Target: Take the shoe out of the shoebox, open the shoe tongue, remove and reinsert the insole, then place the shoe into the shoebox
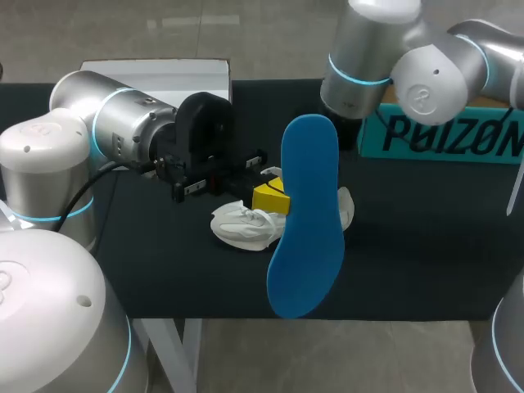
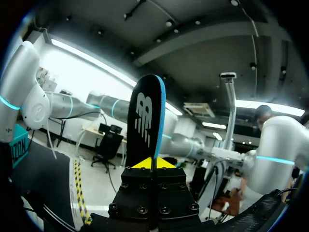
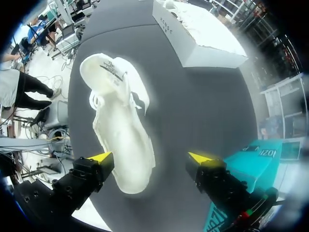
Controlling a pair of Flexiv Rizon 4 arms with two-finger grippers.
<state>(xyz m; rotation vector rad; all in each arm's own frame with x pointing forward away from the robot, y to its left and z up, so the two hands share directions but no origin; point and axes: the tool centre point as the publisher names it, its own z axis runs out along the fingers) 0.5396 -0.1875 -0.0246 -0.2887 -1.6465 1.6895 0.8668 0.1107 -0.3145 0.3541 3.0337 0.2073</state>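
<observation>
Blue insole (image 1: 309,205) upright, black-backed, pinched by left fingers (image 2: 140,164), white shoe (image 1: 241,228) nearby

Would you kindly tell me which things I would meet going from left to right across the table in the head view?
white box → blue insole → teal box. I left out the white shoe because it overlaps the insole.

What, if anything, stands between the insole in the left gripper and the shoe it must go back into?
Nothing sits on the shoe, but the right gripper hangs open above it and may block the insole going in.
</observation>
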